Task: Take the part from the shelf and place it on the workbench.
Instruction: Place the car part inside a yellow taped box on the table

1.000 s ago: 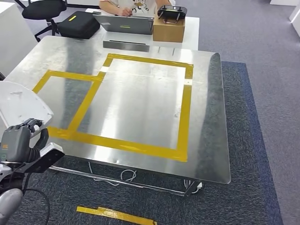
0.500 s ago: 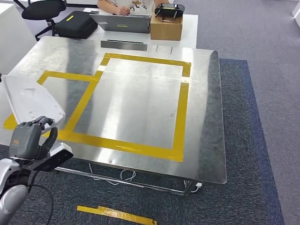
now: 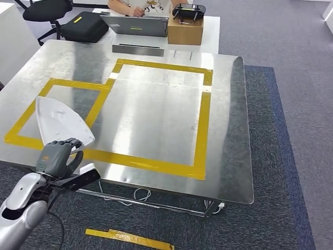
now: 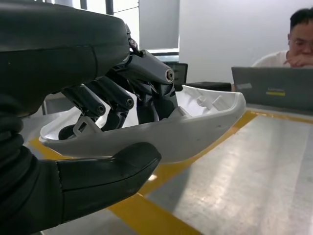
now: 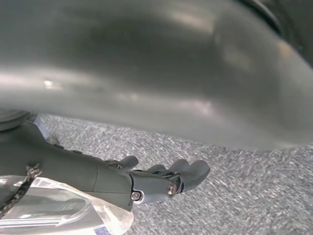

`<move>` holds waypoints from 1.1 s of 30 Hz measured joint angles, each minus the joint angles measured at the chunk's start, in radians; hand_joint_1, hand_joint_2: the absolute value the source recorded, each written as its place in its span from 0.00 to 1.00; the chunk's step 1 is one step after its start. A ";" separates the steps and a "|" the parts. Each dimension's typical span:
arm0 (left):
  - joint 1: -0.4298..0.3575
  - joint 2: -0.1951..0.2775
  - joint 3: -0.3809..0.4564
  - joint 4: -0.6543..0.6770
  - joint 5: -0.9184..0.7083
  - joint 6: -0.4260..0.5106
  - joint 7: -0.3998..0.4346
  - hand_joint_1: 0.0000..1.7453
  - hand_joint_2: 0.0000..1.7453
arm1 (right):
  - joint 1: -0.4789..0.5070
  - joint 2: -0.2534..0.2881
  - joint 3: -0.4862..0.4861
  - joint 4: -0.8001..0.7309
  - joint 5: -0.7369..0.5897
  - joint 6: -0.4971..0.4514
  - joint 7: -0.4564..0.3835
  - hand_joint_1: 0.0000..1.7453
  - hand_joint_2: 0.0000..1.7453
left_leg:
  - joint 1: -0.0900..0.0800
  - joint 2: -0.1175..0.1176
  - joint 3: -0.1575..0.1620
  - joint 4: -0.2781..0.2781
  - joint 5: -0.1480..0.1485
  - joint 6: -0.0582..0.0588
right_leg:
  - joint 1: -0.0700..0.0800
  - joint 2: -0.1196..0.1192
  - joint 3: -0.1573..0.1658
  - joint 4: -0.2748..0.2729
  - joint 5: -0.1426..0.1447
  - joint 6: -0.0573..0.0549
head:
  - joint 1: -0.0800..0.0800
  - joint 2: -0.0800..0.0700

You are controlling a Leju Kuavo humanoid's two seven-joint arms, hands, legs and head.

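Note:
The part [image 3: 61, 122] is a white, curved plastic shell with a pointed end. My left hand [image 3: 59, 158] grips its near edge, fingers [image 4: 147, 68] inside the shell and thumb [image 4: 107, 171] under it. The part [image 4: 199, 125] hangs just above the steel workbench [image 3: 157, 114], over the front edge of the smaller yellow-taped rectangle [image 3: 51, 86] at the front left. My right hand [image 5: 158, 181] hangs low over the grey carpet with its fingers stretched out and nothing in them.
A larger yellow-taped square [image 3: 202, 122] marks the middle of the workbench. At the far edge lies a grey metal bar [image 3: 137, 50]. Behind it stand a laptop [image 3: 135, 25], a cardboard box [image 3: 185, 31], a black bag [image 3: 84, 26] and a person [image 3: 137, 6]. A tape strip [image 3: 129, 238] lies on the carpet.
My left hand has carried the white part to the right and further over the workbench, from its left edge to above the small taped rectangle. The camera shifted slightly.

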 joint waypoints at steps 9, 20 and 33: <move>-0.038 -0.017 -0.042 0.080 -0.003 -0.013 0.000 1.00 1.00 | 0.000 0.000 0.016 -0.003 -0.014 -0.005 -0.004 0.00 0.00 | 0.000 0.000 0.000 0.000 0.000 0.000 | 0.000 0.000 0.000 0.000 0.000 0.000 | 0.000 0.000; -0.048 -0.027 -0.070 0.109 -0.009 -0.040 0.001 1.00 1.00 | 0.001 -0.001 0.019 -0.008 -0.012 -0.005 -0.005 0.00 0.00 | 0.000 0.000 0.000 0.000 0.000 0.000 | 0.000 0.000 0.000 0.000 0.000 0.000 | 0.000 0.000; -0.082 -0.045 -0.138 0.172 -0.066 -0.064 -0.004 1.00 1.00 | -0.006 0.000 0.033 -0.014 -0.021 -0.005 0.002 0.00 0.00 | 0.000 0.000 0.000 0.000 0.000 0.000 | 0.000 0.000 0.000 0.000 0.000 0.000 | 0.000 0.000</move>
